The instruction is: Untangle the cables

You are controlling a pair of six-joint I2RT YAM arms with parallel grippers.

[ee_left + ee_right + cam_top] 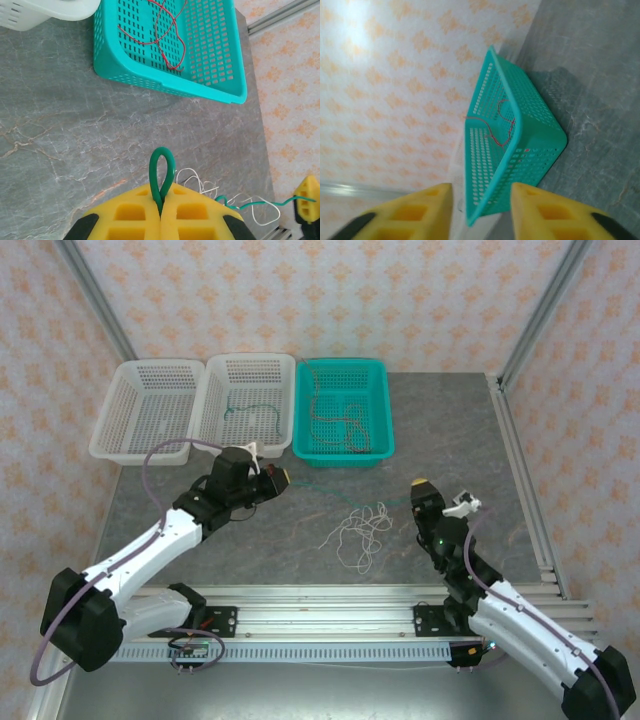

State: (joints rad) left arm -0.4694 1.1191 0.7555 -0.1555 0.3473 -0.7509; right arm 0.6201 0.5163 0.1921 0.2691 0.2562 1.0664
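**Left claw (161, 202) pinches the green cable (162, 170) while the right claw (422, 487) stands spread above the counter (450, 430)**

The left claw's yellow fingers are pressed together on a small upright loop of the green cable. From there the cable trails across the grey counter toward the right claw at 3 o'clock; whether its far end touches that claw cannot be told. The right claw's fingers stand apart with nothing seen between them. The white cable (362, 530) lies in a loose heap on the counter, at 4 o'clock from the left claw. The red cable (340, 420) lies curled in the teal basket (343, 454) at 12 o'clock, and another green wire (252, 408) lies in the white basket (262, 375) touching the teal basket's 9 o'clock side.
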